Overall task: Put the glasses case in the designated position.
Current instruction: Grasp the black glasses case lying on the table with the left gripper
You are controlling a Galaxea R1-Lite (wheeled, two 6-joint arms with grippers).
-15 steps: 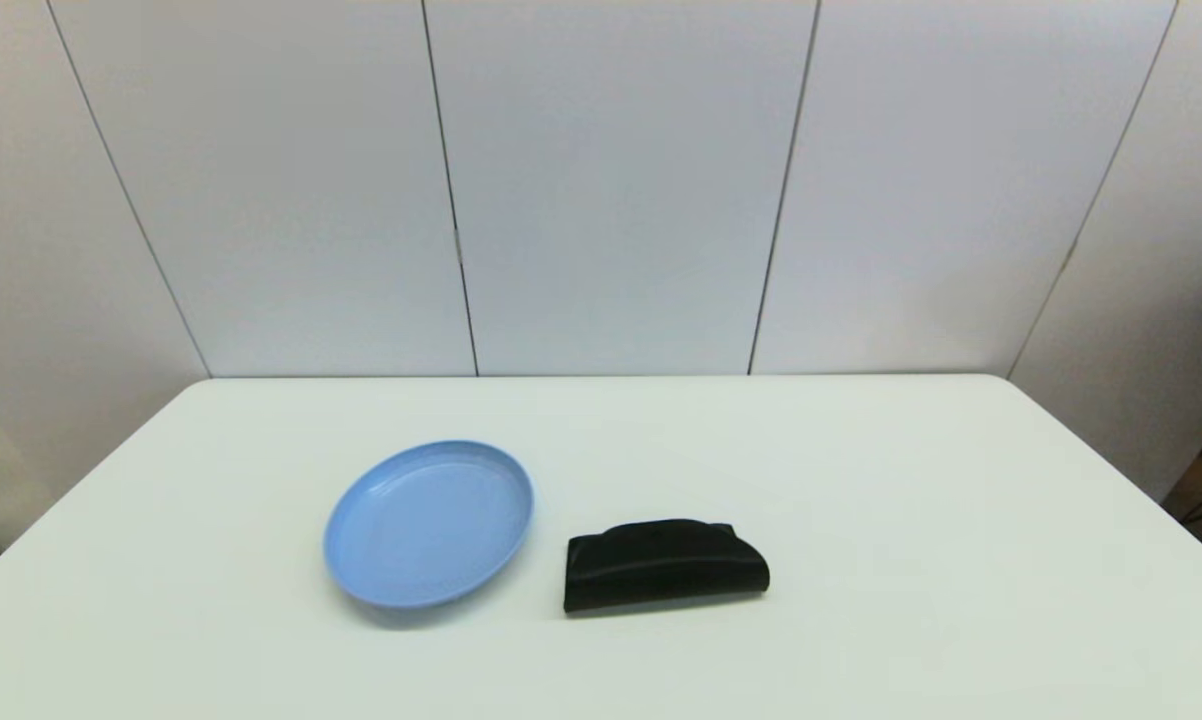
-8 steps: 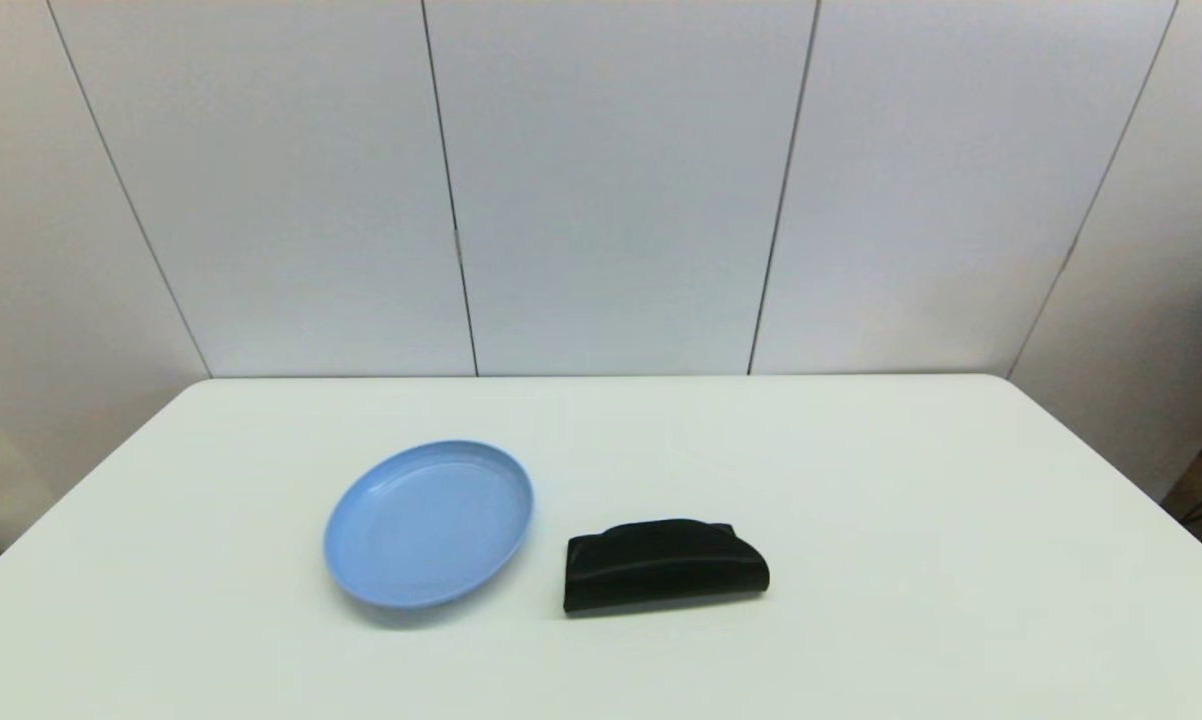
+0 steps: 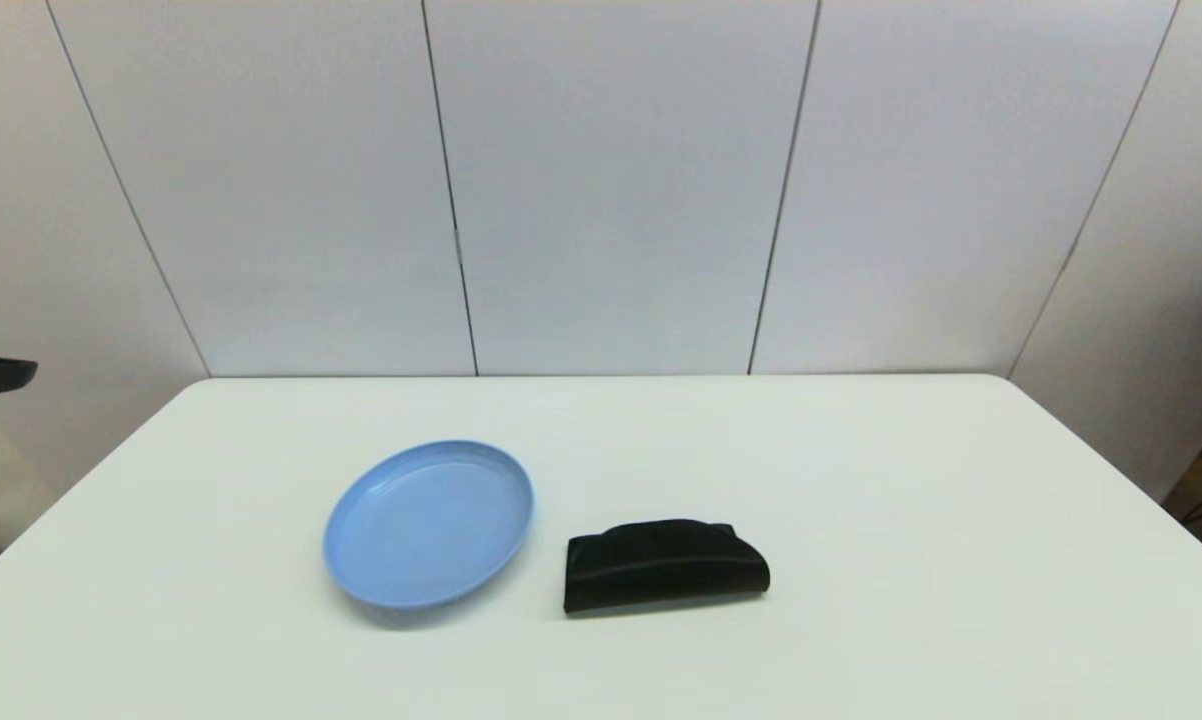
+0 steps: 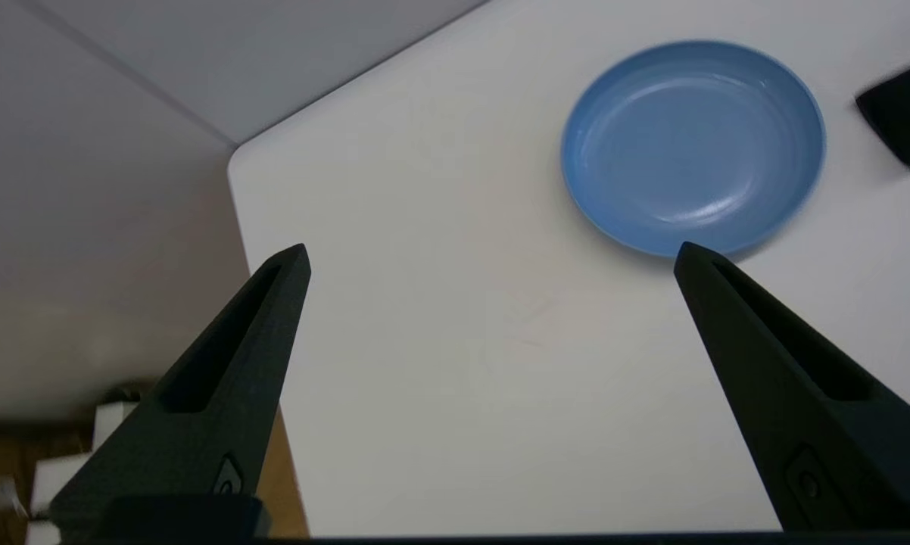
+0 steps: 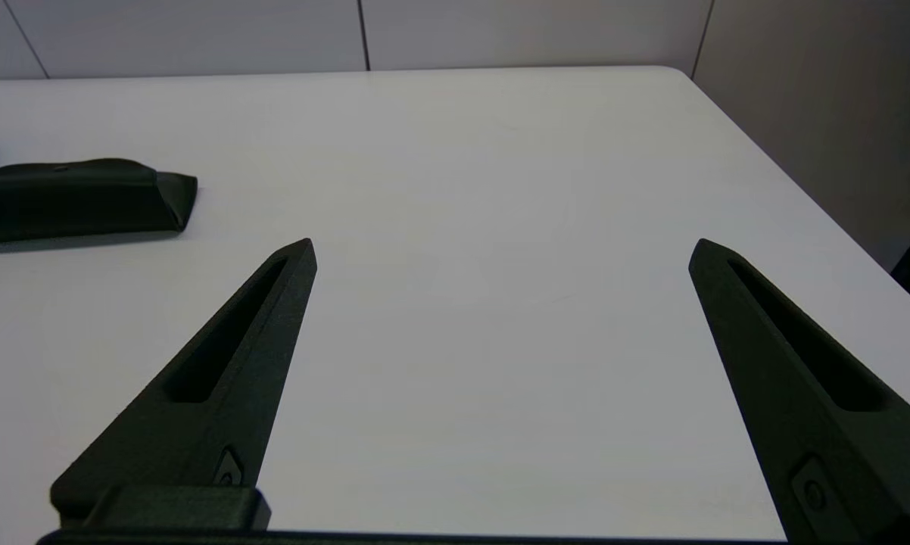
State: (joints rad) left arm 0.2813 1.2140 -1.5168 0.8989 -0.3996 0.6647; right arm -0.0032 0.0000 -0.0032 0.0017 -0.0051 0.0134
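Nothing is done yet; the glasses case [image 3: 665,563] lies untouched on the table [image 3: 961,560], just beside the blue plate [image 3: 428,523] at its three o'clock; both the left gripper [image 4: 493,253] and right gripper [image 5: 500,250] hang spread and empty, well apart from it; grasp, carry and placing all remain.

The case [image 3: 664,564] was matte black, plain all over. The plate [image 3: 428,523] was light blue, unpatterned. The table [image 3: 911,480] was plain white. The wall panels [image 3: 611,180] were pale grey with thin dark seams. Both grippers' fingers [image 4: 220,378] [image 5: 213,386] were black.
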